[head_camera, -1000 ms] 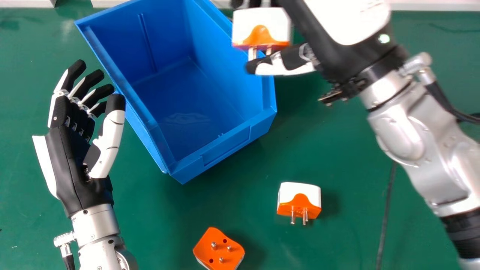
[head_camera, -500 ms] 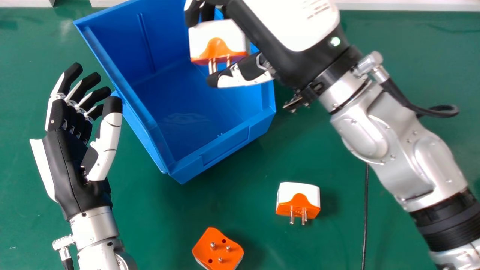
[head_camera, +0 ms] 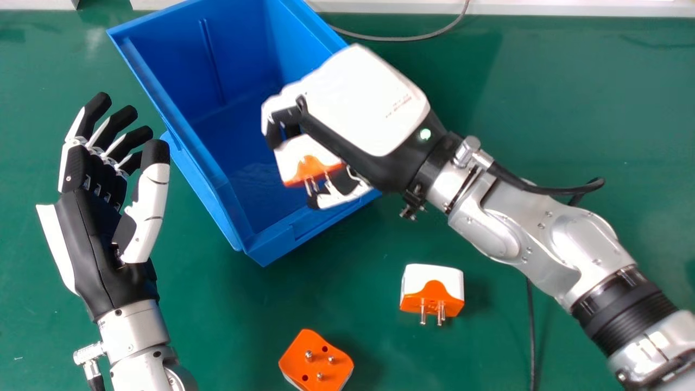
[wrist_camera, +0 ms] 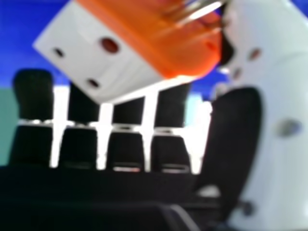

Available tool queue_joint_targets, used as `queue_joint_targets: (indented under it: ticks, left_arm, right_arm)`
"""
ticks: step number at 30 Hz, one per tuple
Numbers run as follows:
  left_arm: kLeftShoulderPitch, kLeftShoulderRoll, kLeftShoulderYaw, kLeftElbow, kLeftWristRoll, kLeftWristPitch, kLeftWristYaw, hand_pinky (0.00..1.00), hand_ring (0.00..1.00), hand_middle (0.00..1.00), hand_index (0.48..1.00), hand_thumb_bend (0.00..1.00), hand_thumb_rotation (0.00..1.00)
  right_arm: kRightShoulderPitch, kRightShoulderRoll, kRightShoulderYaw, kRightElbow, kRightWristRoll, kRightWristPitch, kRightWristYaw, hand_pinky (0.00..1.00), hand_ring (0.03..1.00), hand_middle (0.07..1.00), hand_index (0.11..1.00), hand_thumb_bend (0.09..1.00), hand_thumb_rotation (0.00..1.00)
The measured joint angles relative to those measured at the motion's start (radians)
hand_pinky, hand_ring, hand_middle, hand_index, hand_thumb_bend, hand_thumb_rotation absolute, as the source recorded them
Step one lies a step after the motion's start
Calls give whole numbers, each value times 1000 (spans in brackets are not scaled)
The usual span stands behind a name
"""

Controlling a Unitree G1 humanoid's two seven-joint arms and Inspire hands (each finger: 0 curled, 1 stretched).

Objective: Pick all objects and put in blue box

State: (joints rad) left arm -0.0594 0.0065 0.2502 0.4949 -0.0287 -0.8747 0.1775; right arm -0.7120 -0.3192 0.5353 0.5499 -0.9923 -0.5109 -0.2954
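Since the earlier frames, the robot's right hand (head_camera: pixel 364 103) has swung across from the box's far right side and then come nearer to the robot, carrying a white-and-orange plug adapter (head_camera: pixel 305 157) with it; it is now over the near part of the blue box (head_camera: pixel 270 245). Its fingers are bent round the adapter and the thumb closes in from the pin side. Over on the left, the left hand (head_camera: pixel 100 233) has drifted slightly outward — its fingers relaxed and open, holding nothing. Two more adapters lie where they were on the green table (head_camera: pixel 217 326): a white-and-orange one with its pins facing the robot (head_camera: pixel 433 288), and an orange-faced one with its pins up (head_camera: pixel 316 361), close to the near edge of the view. As a judgement, the job is partway along: one piece is picked and about ready for release, its drop not yet made, and two remain to be fetched. No finished delivery can be confirmed, since the right hand covers part of the box's inside. How far the held adapter sits above the box floor is hard to judge, its far side is hidden behind the fingers, and the orange-faced adapter is cut off at the bottom edge.
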Motion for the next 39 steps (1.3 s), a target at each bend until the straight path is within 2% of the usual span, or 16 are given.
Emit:
queue_joint_targets:
  ticks: [4, 6, 9, 21, 33, 38, 39]
  left_arm:
    - [-1, 0, 1, 0, 2, -1, 0, 643, 701, 763, 803, 674, 453]
    - [-1, 1, 2, 0, 9, -1, 1, 643, 701, 763, 803, 674, 454]
    - [-1, 1, 2, 0, 13, -2, 1, 642, 701, 763, 803, 670, 454]
    - [-1, 0, 1, -5, 14, 0, 2, 641, 700, 765, 807, 669, 452]
    - [-1, 0, 3, 2, 19, -3, 3, 639, 699, 763, 806, 671, 454]
    - [-1, 0, 3, 6, 18, -6, 3, 639, 699, 763, 803, 672, 451]
    - [0, 0, 5, 7, 18, -7, 3, 639, 699, 763, 803, 673, 450]
  right_arm:
    - [-46, 5, 26, 116, -28, -11, -88, 285, 397, 462, 516, 515, 0]
    - [-67, 7, 42, 162, -38, -23, -142, 291, 399, 463, 516, 516, 0]
    - [-86, 18, 66, 210, -43, -30, -201, 293, 398, 460, 519, 516, 0]
    - [-103, 21, 88, 228, -41, -50, -240, 320, 431, 487, 524, 505, 0]
    - [-166, 72, 85, 234, -36, 11, -261, 327, 449, 508, 508, 500, 0]
    - [-178, 92, 89, 220, -43, 119, -202, 318, 450, 521, 516, 496, 0]
    - [-178, 91, 92, 214, -54, 144, -195, 359, 493, 564, 512, 500, 24]
